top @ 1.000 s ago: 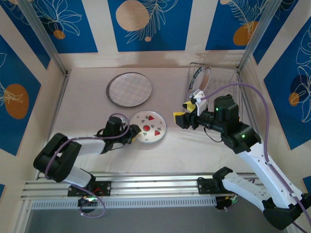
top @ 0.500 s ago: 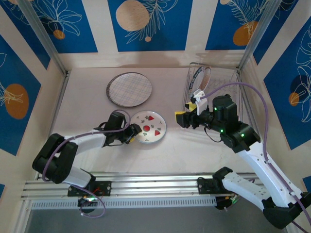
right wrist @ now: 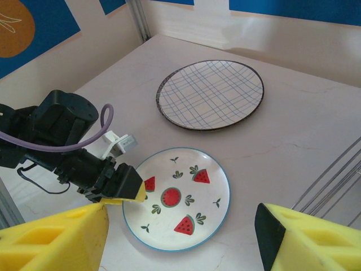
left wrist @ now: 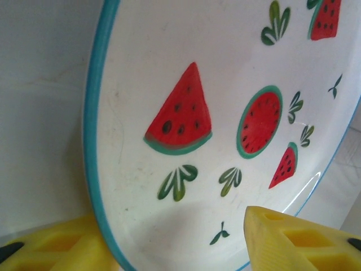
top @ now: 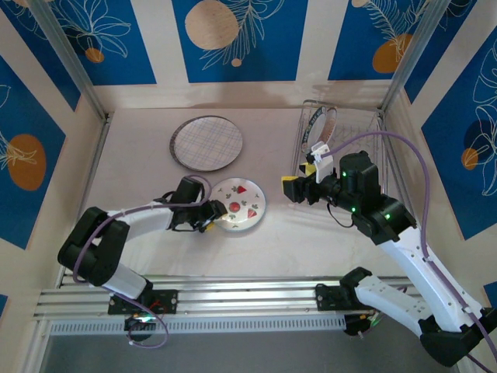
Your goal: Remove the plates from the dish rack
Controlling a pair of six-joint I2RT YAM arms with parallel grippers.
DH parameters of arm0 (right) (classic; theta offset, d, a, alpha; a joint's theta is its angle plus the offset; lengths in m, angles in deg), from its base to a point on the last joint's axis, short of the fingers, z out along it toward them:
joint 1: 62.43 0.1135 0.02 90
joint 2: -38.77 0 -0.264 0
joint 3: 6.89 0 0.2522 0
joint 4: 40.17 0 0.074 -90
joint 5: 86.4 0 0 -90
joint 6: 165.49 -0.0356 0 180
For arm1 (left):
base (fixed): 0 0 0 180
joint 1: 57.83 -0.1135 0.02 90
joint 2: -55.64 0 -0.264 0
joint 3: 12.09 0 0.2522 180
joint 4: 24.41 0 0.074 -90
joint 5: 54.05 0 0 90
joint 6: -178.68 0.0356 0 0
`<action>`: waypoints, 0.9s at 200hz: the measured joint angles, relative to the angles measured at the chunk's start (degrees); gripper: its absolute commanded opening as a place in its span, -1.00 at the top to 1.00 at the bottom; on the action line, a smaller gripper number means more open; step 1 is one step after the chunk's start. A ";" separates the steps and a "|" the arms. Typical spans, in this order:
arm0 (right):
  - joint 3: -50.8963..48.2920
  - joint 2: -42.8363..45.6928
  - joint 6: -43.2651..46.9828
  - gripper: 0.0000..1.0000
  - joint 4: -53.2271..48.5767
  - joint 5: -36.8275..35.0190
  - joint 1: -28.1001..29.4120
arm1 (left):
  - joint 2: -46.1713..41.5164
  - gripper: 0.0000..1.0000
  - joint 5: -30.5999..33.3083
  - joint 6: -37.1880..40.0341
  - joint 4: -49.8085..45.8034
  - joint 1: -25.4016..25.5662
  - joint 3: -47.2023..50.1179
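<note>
Bright, even light leaves only soft shadows on the pale table (top: 140,186), the yellow fingers (left wrist: 293,243) blur close to the left wrist lens, and a faint sheen streaks the plate (left wrist: 169,68) beyond them.

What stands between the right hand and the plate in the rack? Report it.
Nothing visible stands between the right hand and the plate standing in the dish rack, apart from the rack's own wires. The hand is open and faces away from it.
</note>
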 measured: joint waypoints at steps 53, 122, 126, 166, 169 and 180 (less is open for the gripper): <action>0.94 -0.39 -0.90 -0.41 -0.76 -1.86 0.00 | -0.20 -0.40 1.73 2.21 -6.64 0.00 -3.85; 14.40 -10.84 -5.46 -0.35 -6.60 -17.68 -5.11 | -5.49 -0.66 7.91 6.91 -23.85 0.66 -12.35; 15.26 -12.02 -5.88 -0.35 -6.99 -18.40 -5.99 | -6.12 -0.67 8.46 7.17 -24.87 0.74 -13.03; 22.75 -25.92 -12.11 -0.25 -10.23 -21.59 -18.38 | -13.09 -0.67 12.13 8.92 -32.30 0.98 -18.56; 23.08 -26.67 -12.44 -0.25 -10.34 -21.51 -19.12 | -13.70 -0.67 12.22 9.07 -32.61 0.98 -18.99; 24.85 -30.47 -13.92 -0.25 -10.60 -21.00 -22.47 | -15.69 -0.68 12.61 9.66 -33.40 1.03 -20.41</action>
